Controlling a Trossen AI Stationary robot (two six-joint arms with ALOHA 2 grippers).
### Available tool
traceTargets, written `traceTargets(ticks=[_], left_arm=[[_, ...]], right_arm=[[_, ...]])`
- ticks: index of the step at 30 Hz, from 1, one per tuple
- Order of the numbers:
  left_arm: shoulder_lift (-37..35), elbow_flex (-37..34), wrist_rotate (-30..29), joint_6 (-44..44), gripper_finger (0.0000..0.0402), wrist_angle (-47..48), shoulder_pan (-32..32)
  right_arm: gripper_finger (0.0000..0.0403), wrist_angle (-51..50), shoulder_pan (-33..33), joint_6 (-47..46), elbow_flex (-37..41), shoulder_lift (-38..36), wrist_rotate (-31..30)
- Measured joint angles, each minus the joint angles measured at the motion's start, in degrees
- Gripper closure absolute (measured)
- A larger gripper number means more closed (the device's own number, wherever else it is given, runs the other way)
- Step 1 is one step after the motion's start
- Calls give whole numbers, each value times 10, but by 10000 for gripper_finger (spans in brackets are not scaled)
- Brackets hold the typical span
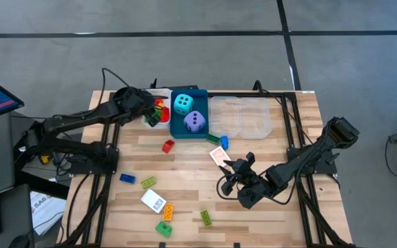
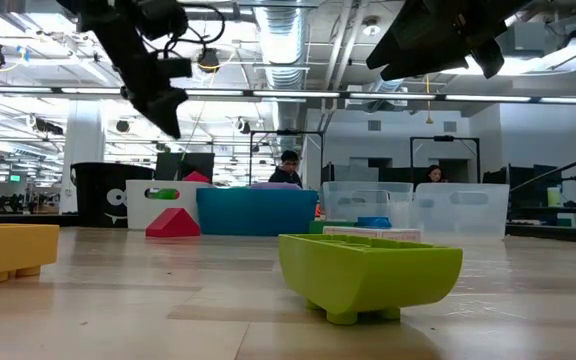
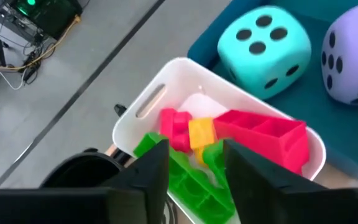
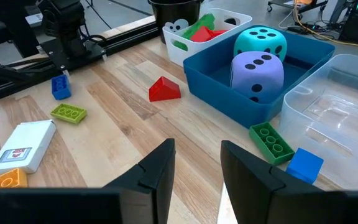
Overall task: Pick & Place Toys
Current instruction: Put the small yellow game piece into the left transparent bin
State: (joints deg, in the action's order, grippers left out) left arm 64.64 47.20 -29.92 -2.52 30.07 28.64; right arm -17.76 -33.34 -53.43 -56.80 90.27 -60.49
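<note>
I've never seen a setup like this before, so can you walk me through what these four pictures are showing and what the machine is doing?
Two dark robot arms work at a wooden table, sorting toys. One picture looks down from above, one looks level across the table, and two come from cameras on the arms' wrists.

The left gripper hangs over a white tray holding red, green and yellow bricks; it holds nothing. Beside it, a blue tray holds a cyan die and a purple die, next to a clear tray.

The right gripper hovers above the table, open and empty. Loose bricks, like a red one, and a white card lie scattered.
</note>
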Motion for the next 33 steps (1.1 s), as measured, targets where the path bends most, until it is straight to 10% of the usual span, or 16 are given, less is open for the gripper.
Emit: traceTargets(ticks=[5,14,33], left_arm=[[0,-30,18,23,220,-19,-7],[0,-32,289,54,192,-46,-96],[0,-32,258,215,194,-46,-317]], right_arm=[[277,0,0,0,0,0,0],[277,-1,0,14,0,0,0],[277,0,0,86,0,1,80]])
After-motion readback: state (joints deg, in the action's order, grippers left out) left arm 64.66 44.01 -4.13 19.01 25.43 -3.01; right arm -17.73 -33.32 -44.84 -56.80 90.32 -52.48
